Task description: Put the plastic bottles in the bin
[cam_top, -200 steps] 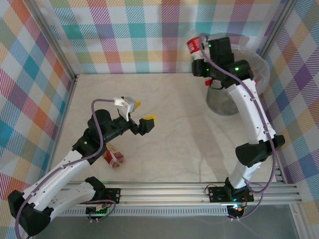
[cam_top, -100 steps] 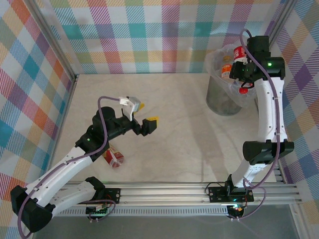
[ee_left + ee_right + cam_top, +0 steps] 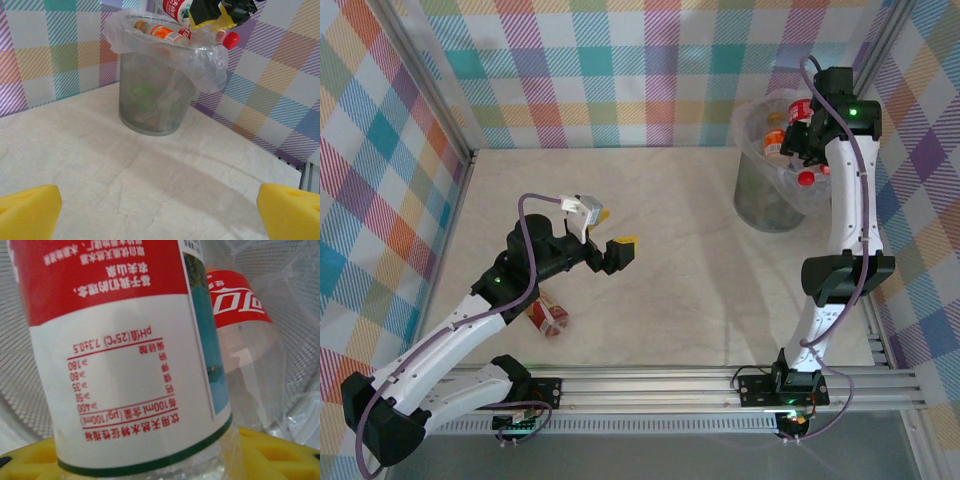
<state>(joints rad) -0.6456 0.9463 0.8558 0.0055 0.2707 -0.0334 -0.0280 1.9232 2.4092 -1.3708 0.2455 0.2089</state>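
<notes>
Right gripper point(image 3: 807, 140) is up over the bin point(image 3: 765, 205), and there's a red-labelled bottle point(image 3: 800, 108) right at its fingers. On the right wrist view that bottle point(image 3: 115, 340) sits hard against a yellow pad point(image 3: 280, 450), white nutrition panel facing us, but I can't tell whether the jaws are clamped on it or standing just off it. Behind it, a second clear bottle point(image 3: 240, 330) with a red band lies inside the bin's mesh wall point(image 3: 20, 365). From the left wrist view the bin point(image 3: 150, 100) stands at the back of the table beside the plaid wall, its crinkly bag folded over the rim. An orange-labelled bottle point(image 3: 162, 32) lies across the top and a red cap point(image 3: 231, 39) pokes out beneath the right gripper point(image 3: 220, 10). Over to the left gripper point(image 3: 605, 228): jaws wide apart, nothing between them, yellow pads point(image 3: 25, 212) at either corner of its own camera, poised above bare table point(image 3: 690, 280) well away from the bin. One more bottle point(image 3: 548, 315) lies on the table beside the left arm, near the front edge.
</notes>
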